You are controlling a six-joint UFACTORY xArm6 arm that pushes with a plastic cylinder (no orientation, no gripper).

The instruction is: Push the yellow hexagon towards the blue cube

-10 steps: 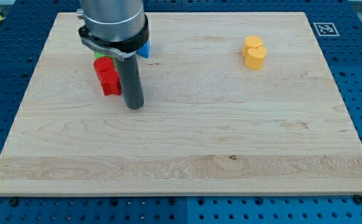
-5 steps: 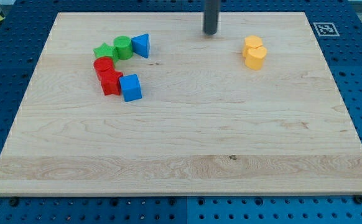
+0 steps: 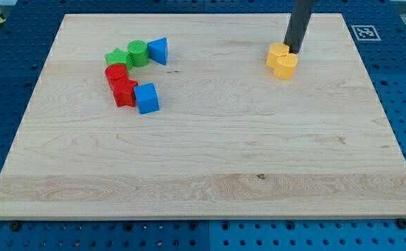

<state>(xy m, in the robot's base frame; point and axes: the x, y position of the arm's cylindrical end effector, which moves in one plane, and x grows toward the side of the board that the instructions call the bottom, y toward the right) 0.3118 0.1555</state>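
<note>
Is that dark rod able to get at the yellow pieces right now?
Probably yes: my tip already sits against the upper right of the yellow blocks, with nothing between them.

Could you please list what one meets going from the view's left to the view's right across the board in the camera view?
Red blocks, green blocks, blue cube, blue triangular block, yellow blocks, my tip touching the yellow blocks at their upper right.

Straight dark cylindrical rod, my tip (image 3: pixel 294 51)
</note>
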